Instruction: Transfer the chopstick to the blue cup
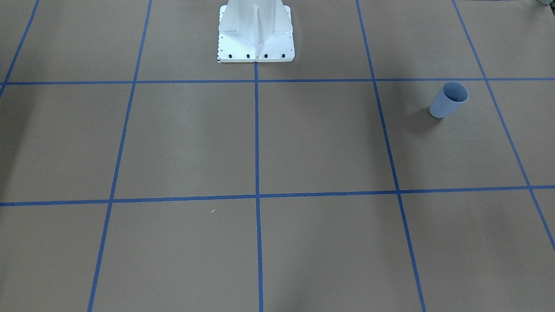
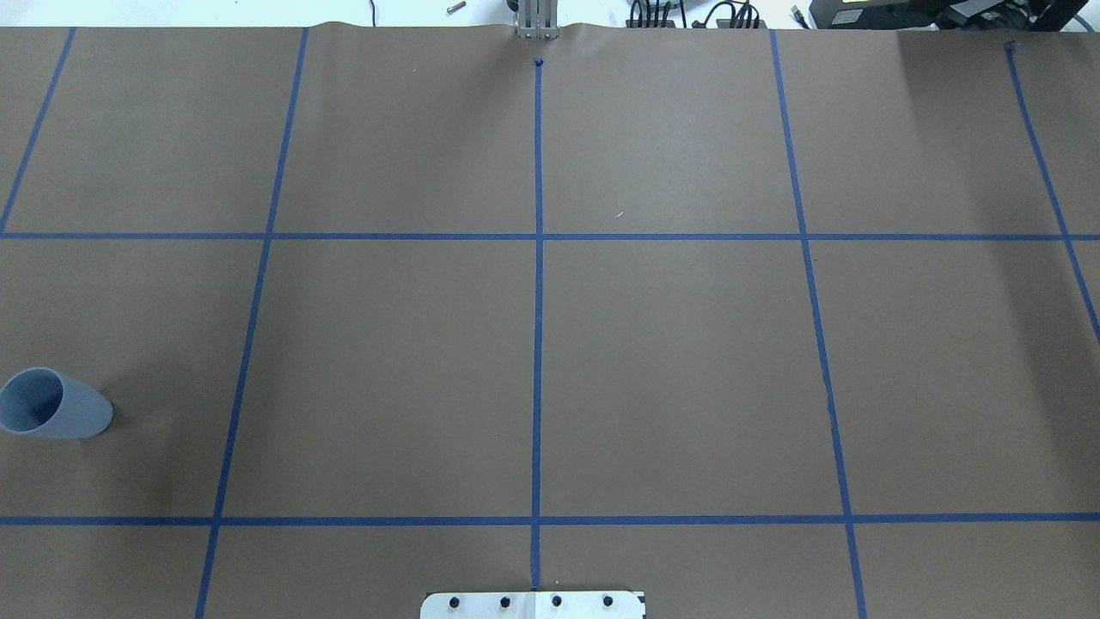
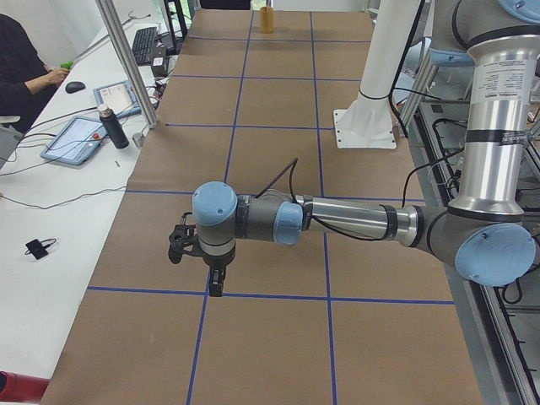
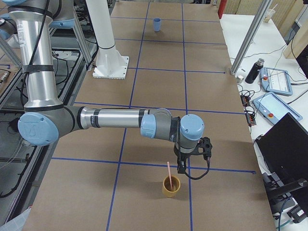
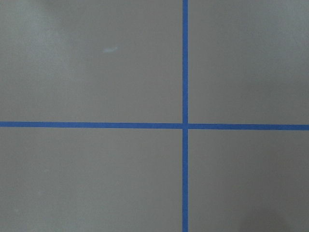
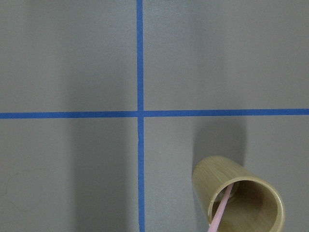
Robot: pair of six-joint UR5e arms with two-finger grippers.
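Observation:
The blue cup (image 1: 449, 99) stands upright and empty on the brown table; it also shows in the overhead view (image 2: 51, 404) and far off in the exterior right view (image 4: 157, 24). A pale pink chopstick (image 4: 169, 171) stands leaning in a bamboo cup (image 4: 171, 186), and both show in the right wrist view: the chopstick (image 6: 219, 213) and the bamboo cup (image 6: 239, 198). My right gripper (image 4: 182, 167) hangs just above and beside the bamboo cup. My left gripper (image 3: 216, 285) points down over a tape crossing. I cannot tell whether either gripper is open or shut.
Blue tape lines (image 2: 538, 284) divide the brown table into squares. The white arm pedestal (image 1: 256, 32) stands at the robot's side. A side desk with tablets and a bottle (image 4: 253, 70) runs along the far edge, and an operator (image 3: 21, 72) sits there.

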